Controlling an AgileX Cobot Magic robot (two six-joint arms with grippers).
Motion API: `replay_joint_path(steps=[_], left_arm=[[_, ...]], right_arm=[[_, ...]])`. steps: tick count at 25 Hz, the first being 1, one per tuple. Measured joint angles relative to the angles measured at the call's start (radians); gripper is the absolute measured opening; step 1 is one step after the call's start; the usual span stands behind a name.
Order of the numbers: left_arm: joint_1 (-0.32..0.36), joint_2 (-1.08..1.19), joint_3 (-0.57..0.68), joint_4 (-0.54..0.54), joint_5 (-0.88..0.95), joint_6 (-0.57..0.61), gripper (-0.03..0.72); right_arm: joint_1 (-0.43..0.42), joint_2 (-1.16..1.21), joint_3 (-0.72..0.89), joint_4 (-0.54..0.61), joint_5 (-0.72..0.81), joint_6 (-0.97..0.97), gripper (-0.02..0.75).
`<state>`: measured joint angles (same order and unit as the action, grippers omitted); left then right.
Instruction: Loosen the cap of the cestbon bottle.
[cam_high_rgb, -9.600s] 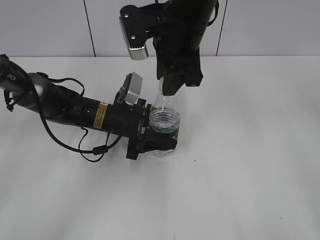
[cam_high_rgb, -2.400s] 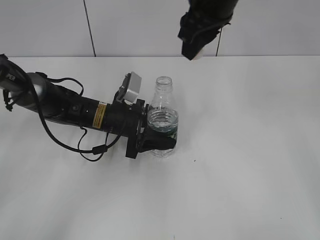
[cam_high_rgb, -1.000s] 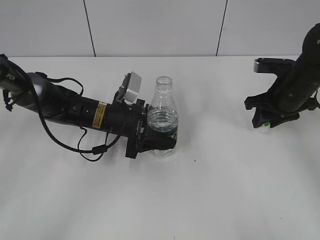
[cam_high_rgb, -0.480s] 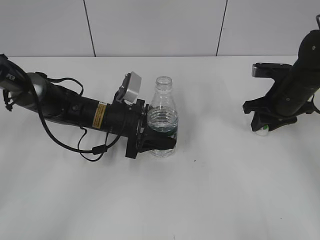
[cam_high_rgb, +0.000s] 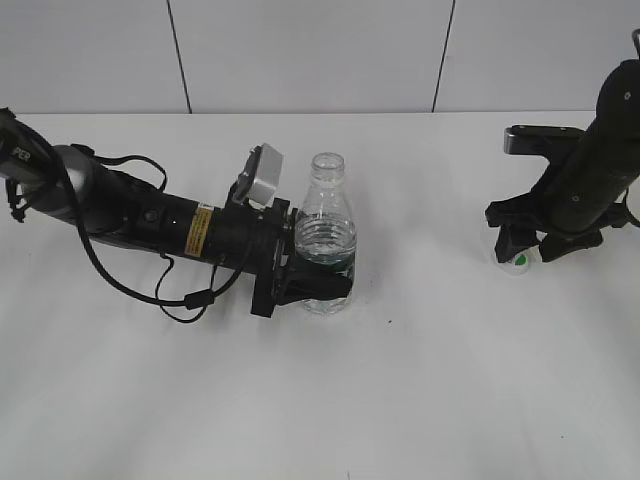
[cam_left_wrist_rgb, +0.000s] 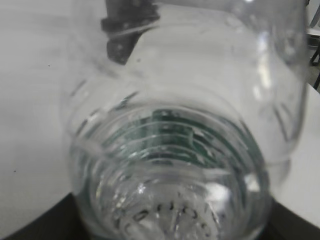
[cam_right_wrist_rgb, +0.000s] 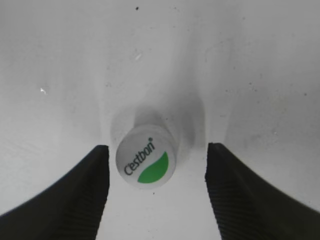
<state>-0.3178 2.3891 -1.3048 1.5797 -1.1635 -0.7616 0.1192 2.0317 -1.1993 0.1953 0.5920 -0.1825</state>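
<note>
You have a plain white table (cam_high_rgb: 420, 380) in front of you, with a pale panelled wall (cam_high_rgb: 300, 55) behind it. Nearest you, left of the middle, the cestbon bottle (cam_high_rgb: 326, 245) stands upright with its neck open, and the left gripper (cam_high_rgb: 312, 285) is clamped around its lower body at the green label band, reaching in sideways. Well apart on the right and further back, the cap (cam_right_wrist_rgb: 145, 163) sits on the table, green mark upward. The right gripper (cam_right_wrist_rgb: 155, 192) hangs over it with its jaws spread; the left finger (cam_right_wrist_rgb: 82, 187) stands just beside the cap, the other is clearly off it.
</note>
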Motion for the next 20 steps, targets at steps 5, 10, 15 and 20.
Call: replay_joint_path(steps=[5, 10, 15, 20], left_arm=[[0.0, 0.0, 0.0, 0.0, 0.001, 0.0, 0.406], [0.0, 0.0, 0.0, 0.0, 0.002, 0.0, 0.406], [0.0, 0.0, 0.0, 0.0, 0.002, 0.0, 0.406], [0.0, 0.0, 0.0, -0.013, 0.003, -0.011, 0.43]], right_arm=[[0.0, -0.008, 0.0, 0.001, 0.0, 0.004, 0.486], [0.0, -0.07, -0.005, 0.006, 0.0, 0.006, 0.486], [0.0, -0.13, -0.035, 0.007, 0.002, 0.009, 0.487], [0.0, -0.156, -0.045, 0.007, 0.002, 0.009, 0.489]])
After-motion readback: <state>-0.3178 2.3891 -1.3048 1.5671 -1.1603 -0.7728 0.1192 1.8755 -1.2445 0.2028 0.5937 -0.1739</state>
